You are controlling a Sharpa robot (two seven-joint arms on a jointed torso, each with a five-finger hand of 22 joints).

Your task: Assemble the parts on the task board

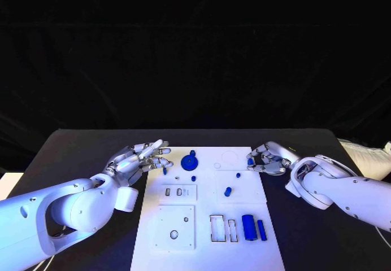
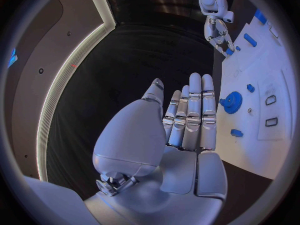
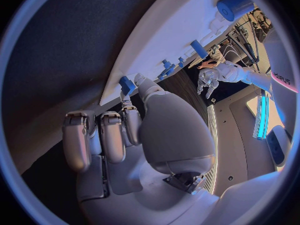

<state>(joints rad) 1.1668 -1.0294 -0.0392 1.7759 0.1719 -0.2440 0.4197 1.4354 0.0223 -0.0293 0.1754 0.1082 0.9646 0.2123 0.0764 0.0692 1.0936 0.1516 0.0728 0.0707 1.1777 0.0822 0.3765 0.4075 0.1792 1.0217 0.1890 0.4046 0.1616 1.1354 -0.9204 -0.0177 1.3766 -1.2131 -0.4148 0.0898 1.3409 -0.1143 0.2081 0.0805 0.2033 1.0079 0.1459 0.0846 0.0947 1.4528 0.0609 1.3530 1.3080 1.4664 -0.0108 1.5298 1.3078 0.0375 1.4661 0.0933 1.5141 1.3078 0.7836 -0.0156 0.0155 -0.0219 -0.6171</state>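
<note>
Over on the left, the left hand (image 1: 140, 158) hovers just beside the task board's (image 1: 208, 248) far left corner, fingers (image 2: 190, 116) stretched out straight and apart, holding nothing. Just off those fingertips sits a small blue peg (image 1: 164, 170) on the board's left edge. Next along, the blue gear (image 1: 190, 162) lies flat near the far end of the board, with a little blue nub (image 1: 194, 179) just behind it toward the robot. Moving across, two small slots (image 1: 173, 192) are cut into the board's left half, and a short blue pin (image 1: 228, 191) lies tilted near the board's middle, another tiny blue piece (image 1: 238, 175) a bit beyond it. At the near end of the board, a thick blue cylinder (image 1: 249, 227) and a slimmer blue bar (image 1: 261, 230) lie side by side, right of two rectangular cut-outs (image 1: 222, 228). Now the right hand (image 1: 269, 159), at the board's far right edge: fingers (image 3: 112, 135) curled in, thumb and a fingertip pinching a small blue block (image 3: 127, 84) right at the board's rim. All of this sits on the black bench (image 1: 81, 152).
</note>
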